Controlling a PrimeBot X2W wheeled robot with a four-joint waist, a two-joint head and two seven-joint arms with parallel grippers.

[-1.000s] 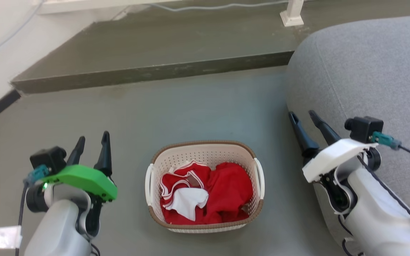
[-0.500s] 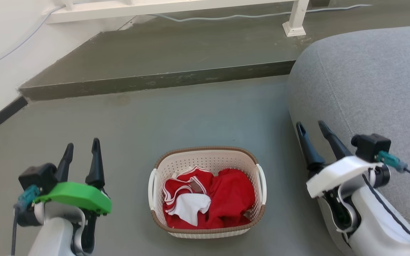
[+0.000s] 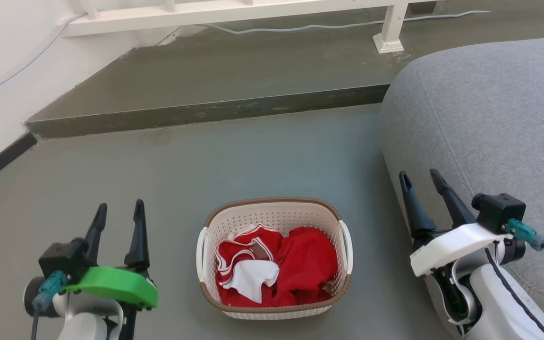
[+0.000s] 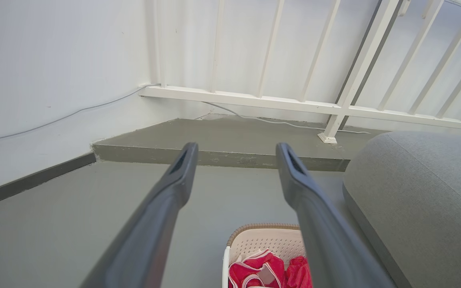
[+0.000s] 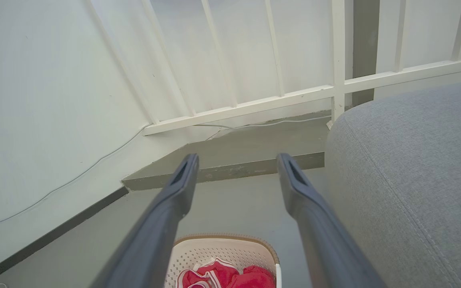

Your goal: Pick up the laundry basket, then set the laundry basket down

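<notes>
Cream plastic with a brown woven-look rim, the laundry basket (image 3: 276,215) stands on the grey floor (image 3: 253,156) low in the middle of the head view. It holds red clothes (image 3: 305,264) with a white piece among them. Its two white handles (image 3: 200,248) face outward, one to each side, which is probably why the arms flank it. The left gripper (image 3: 121,207) hovers off its left side. The right gripper (image 3: 419,174) hovers off its right, close against a grey cushion (image 3: 480,118). Both have their fingers spread with nothing between them, and both are well apart from the basket. A raised step (image 3: 206,113) and a white railing (image 3: 385,28) lie beyond.

From the left wrist, the two dark fingers (image 4: 166,208) stand apart and point over the floor toward the step. The basket's far rim and a little red cloth show at the bottom edge, low between them and partly behind the right-hand one.

From the right wrist, that arm's fingers are likewise parted. The basket lies at the bottom edge between them, with the cushion along the right.

Both grippers look aimed past the basket rather than at it, so the pick-up seems not yet begun. Each would likely have to come down and inward to reach a handle.
</notes>
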